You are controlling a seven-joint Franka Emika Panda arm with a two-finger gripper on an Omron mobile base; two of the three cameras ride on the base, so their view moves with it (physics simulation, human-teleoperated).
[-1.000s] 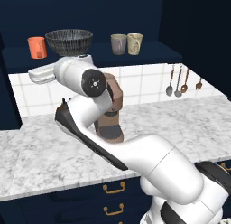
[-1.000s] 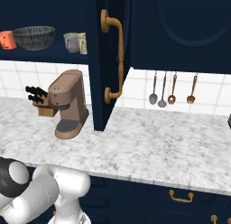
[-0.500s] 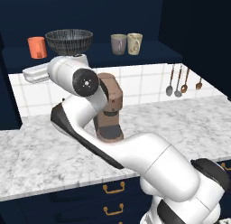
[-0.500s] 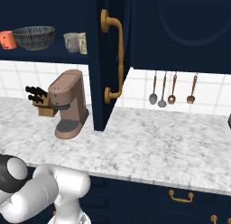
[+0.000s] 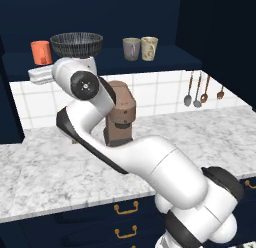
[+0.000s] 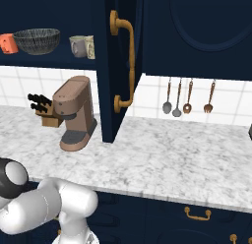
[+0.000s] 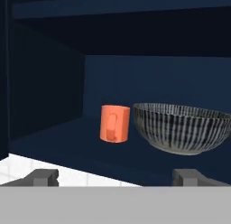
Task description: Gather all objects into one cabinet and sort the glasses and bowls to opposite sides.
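Cabinet (image 7: 45, 105) shelf: orange cup (image 7: 115, 123) at nine o'clock of striped bowl (image 7: 182, 127); gripper (image 7: 115, 177) jaws wide open, empty.

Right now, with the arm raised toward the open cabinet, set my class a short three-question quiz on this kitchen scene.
1. True or false: the orange cup stands inside the striped bowl.
2. Which stands nearest the brass-handled cabinet door? A orange cup; B striped bowl; C cream patterned cup.
3. Fill in: the end effector is ____.

Key: 1 false, it stands beside the bowl; 2 C; 3 open.
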